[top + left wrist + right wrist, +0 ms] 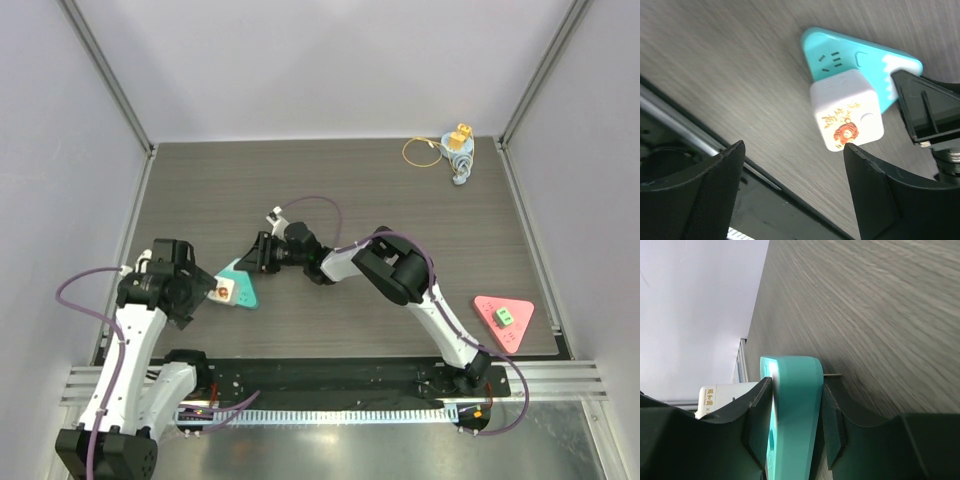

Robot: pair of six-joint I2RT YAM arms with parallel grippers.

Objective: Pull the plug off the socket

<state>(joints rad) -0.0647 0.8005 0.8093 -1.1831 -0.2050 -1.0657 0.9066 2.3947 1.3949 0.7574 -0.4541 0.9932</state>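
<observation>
A teal triangular socket (243, 288) lies on the dark wood table, with a white cube plug (224, 290) bearing an orange tiger print plugged into it. In the left wrist view the plug (846, 111) sits on the socket (850, 62). My left gripper (795, 150) is open, its fingers wide apart, with the right fingertip (860, 155) just below the plug. My right gripper (795, 405) is shut on the socket's edge (795, 405), clamping it from both faces; it shows in the top view (262, 256).
A pink triangular socket (504, 320) with a green plug lies at the right front. A blue-grey item with a yellow connector and a wire loop (455, 150) sits at the far right. A metal rail (340, 385) runs along the table's near edge.
</observation>
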